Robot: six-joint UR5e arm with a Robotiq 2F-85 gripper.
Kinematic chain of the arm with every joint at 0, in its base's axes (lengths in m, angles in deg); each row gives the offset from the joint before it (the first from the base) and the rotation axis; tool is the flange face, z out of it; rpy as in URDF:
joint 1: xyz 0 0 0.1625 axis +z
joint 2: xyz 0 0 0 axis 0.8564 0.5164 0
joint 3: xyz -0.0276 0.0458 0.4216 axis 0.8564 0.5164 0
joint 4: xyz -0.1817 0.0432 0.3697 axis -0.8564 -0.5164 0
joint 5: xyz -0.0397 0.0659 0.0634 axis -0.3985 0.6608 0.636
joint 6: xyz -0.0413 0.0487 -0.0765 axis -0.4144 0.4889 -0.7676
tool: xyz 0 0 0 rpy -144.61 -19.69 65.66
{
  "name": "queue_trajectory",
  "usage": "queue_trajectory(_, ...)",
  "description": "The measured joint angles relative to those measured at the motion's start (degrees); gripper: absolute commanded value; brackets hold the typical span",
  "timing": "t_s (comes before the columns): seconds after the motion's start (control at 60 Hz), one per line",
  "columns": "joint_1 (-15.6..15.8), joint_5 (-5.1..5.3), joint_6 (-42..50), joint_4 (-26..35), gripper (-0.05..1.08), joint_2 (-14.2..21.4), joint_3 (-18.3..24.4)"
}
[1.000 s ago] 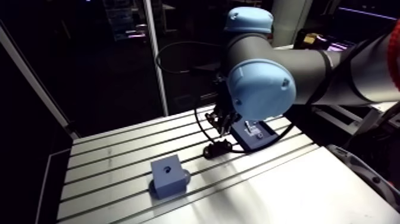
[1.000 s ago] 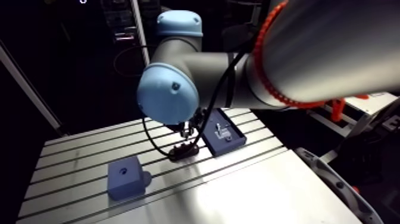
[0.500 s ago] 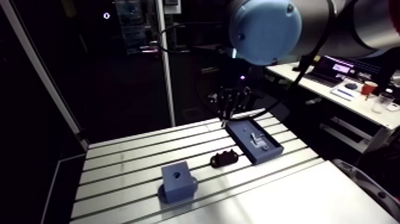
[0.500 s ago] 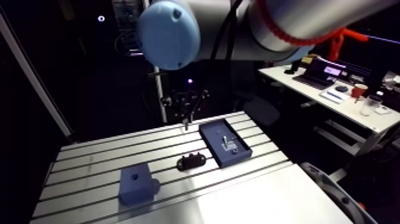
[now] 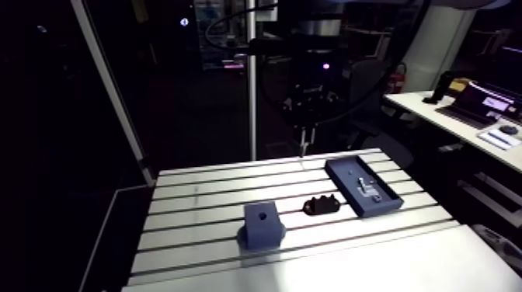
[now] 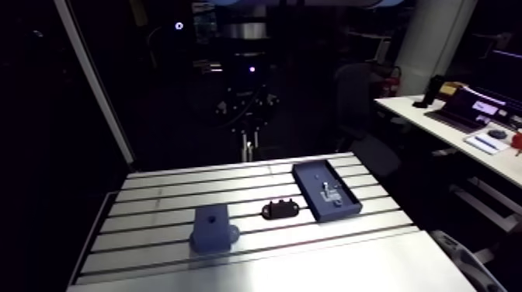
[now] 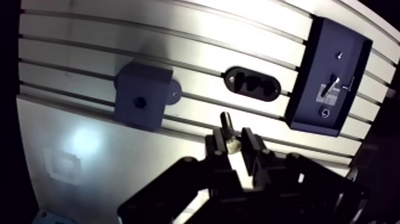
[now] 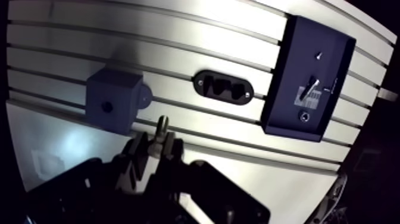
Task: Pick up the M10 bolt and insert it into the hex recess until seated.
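In the wrist view my gripper (image 7: 231, 142) is shut on the M10 bolt (image 7: 227, 124), whose threaded shank sticks out past the fingertips. It hangs high above the slotted table. Far below and ahead of the fingers stands the blue block (image 7: 141, 95) with a small dark recess in its top face and a round boss on one side. In the arm view the gripper (image 5: 305, 138) hovers over the table's back edge, well above and behind the block (image 5: 262, 223).
A black oval holder (image 5: 322, 205) lies on the table (image 5: 194, 203) between the block and a dark blue tray (image 5: 363, 184). The tray holds a few small metal parts. A smooth plate (image 5: 365, 264) covers the table's front part.
The gripper has risen from the black holder to high above the table's back edge, with the bolt in it. The arm camera has lifted and swung, so the whole scene has shifted.
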Motion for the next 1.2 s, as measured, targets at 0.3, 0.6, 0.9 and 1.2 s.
queue_trajectory(0.3,6.18,-2.05,-3.28,6.74,0.74,-0.41,3.36)
queue_trajectory(0.6,10.76,-3.27,-7.45,9.64,0.74,-1.21,3.55)
queue_trajectory(0.9,11.54,-4.06,-8.15,9.36,0.75,-2.59,2.82)
queue_trajectory(1.2,11.83,-4.28,-7.89,6.56,0.75,-3.88,0.79)
